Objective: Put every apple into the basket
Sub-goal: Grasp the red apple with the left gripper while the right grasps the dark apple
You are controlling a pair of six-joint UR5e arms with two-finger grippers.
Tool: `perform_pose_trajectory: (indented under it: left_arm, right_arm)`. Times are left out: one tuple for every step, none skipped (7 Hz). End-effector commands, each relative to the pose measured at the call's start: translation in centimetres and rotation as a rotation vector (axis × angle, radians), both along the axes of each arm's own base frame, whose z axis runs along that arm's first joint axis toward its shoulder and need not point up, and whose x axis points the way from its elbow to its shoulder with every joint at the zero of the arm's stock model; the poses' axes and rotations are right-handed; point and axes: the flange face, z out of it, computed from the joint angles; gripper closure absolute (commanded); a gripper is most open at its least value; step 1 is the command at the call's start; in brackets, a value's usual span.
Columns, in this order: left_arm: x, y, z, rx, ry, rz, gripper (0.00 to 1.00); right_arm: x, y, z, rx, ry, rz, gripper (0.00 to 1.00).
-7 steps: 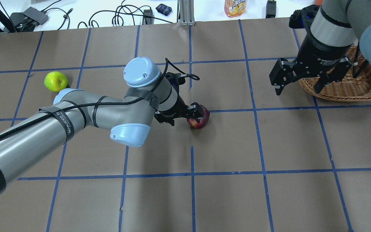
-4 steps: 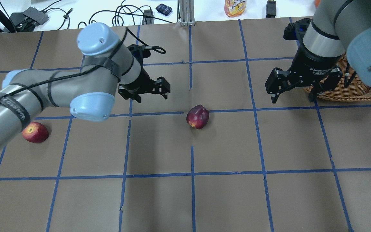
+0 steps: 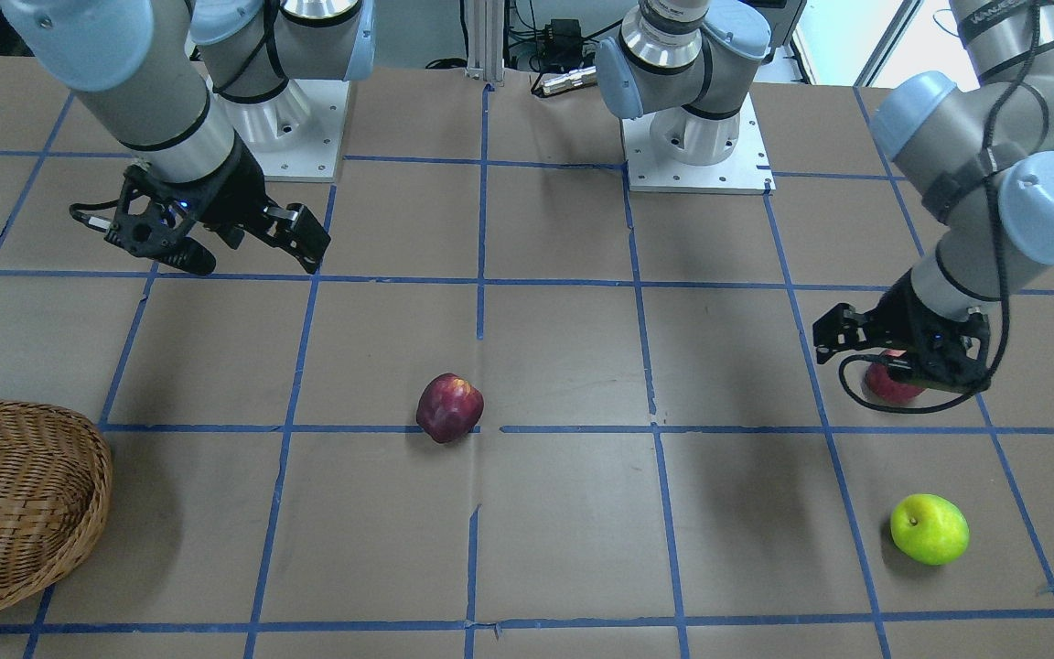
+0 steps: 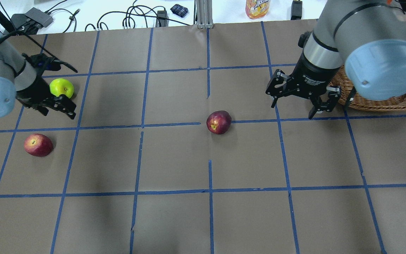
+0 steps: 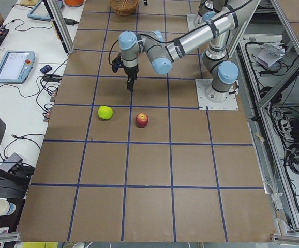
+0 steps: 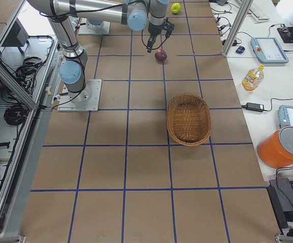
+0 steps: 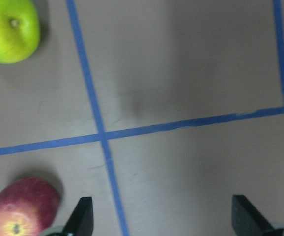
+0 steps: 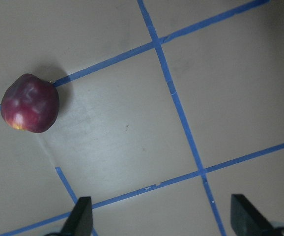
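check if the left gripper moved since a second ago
Yes. In the overhead view the left gripper has swung away from the maroon apple, far toward the view's left, and now hangs open beside the green apple.

Left hand [image 4: 57, 110] withdrew leftward; right hand [image 4: 293, 108] advanced

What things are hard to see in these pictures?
Red-yellow apple: front-facing view, partly hidden behind the left claw.
Basket: front-facing view, cut off by the left edge; overhead view, the right arm covers much of it.
Green apple: exterior right view, too small for detail.
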Motion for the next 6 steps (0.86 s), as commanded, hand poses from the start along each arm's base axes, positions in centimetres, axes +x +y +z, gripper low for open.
perform_pose_trajectory:
  left_arm:
    - [8.0,1.8,-2.3,0.029,0.038,-0.103,0.00]
    - [8.8,1.9,-4.2,0.057,0.059,-0.123,0.00]
    - [10.1,1.8,-5.5,0.069,0.068,-0.108,0.00]
    - [11.2,1.8,-6.8,0.068,0.065,-0.096,0.00]
    - [12.5,2.2,-8.0,0.082,0.079,-0.082,0.00]
    - [12.8,2.2,-9.0,0.094,0.091,-0.085,0.00]
  right_arm:
    - [6.3,-2.2,-3.4,-0.068,0.005,-0.155,0.00]
    - [7.7,-5.0,-5.6,-0.143,-0.014,-0.212,0.00]
    - [8.8,-6.3,-7.3,-0.185,-0.026,-0.222,0.00]
    - [9.2,-7.8,-9.9,-0.196,-0.031,-0.227,0.00]
    - [9.6,-8.3,-12.2,-0.174,-0.028,-0.240,0.00]
    - [10.2,-8.5,-14.5,-0.132,-0.026,-0.239,0.00]
